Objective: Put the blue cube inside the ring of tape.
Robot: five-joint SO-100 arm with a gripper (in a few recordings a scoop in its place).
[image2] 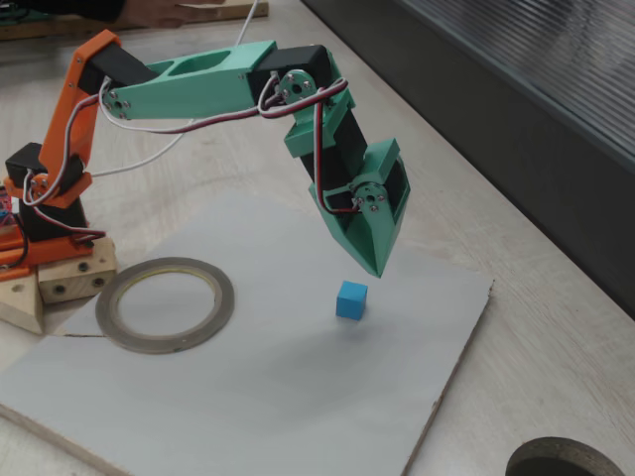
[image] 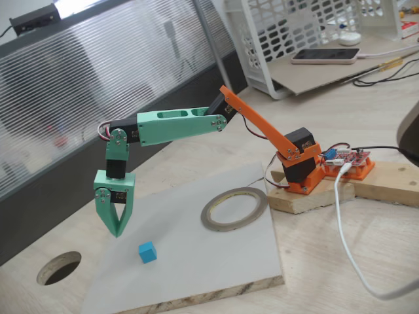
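Note:
The blue cube rests on the pale grey board, alone and untouched. My green gripper hangs point-down a little above the board, beside the cube and clear of it, with its fingers pressed together and nothing between them. The ring of tape lies flat on the same board nearer my orange base, its wide opening holding nothing.
The grey board lies on a wooden table. A dark round hole is cut into the tabletop near the board's corner. My base sits on wooden blocks, with a white cable trailing beside it.

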